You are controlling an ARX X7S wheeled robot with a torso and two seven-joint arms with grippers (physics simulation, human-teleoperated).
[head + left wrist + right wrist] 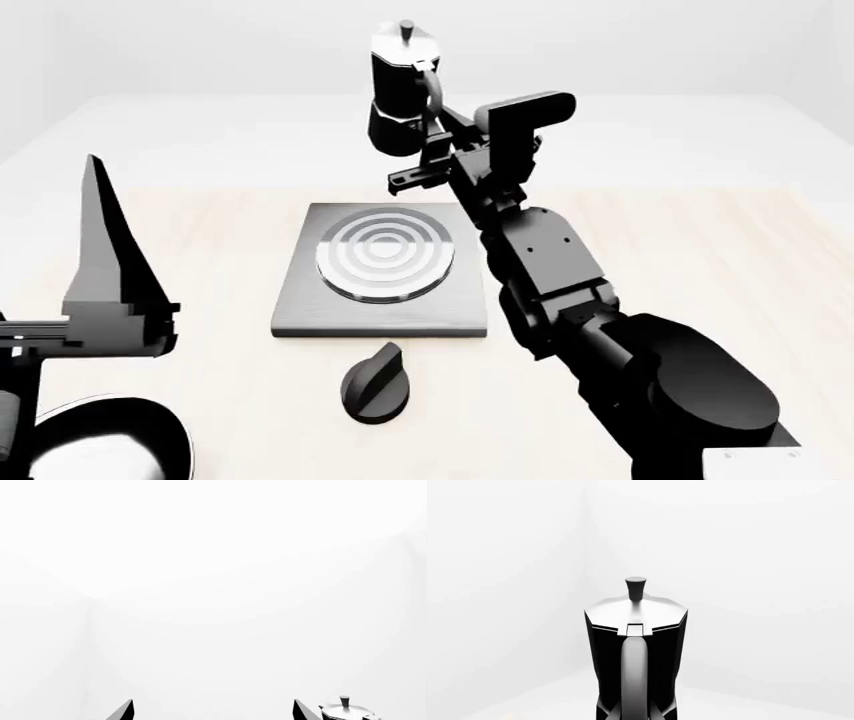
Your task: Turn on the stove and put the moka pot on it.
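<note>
My right gripper [430, 152] is shut on the side handle of the moka pot [403, 85] and holds it upright in the air, above and beyond the far edge of the stove plate [300, 305]. The right wrist view shows the moka pot [635, 645] close up, handle towards the camera, silver lid on top. The round black knob [376, 382] lies on the table in front of the plate. My left gripper [114, 260] is open and empty at the left, fingers pointing up; its tips [213, 711] stand wide apart, with the pot's lid [347, 710] beside them.
A black frying pan [100, 450] sits at the near left corner, under my left arm. The light wooden table [667, 250] stretches to the right of the stove. White walls stand behind.
</note>
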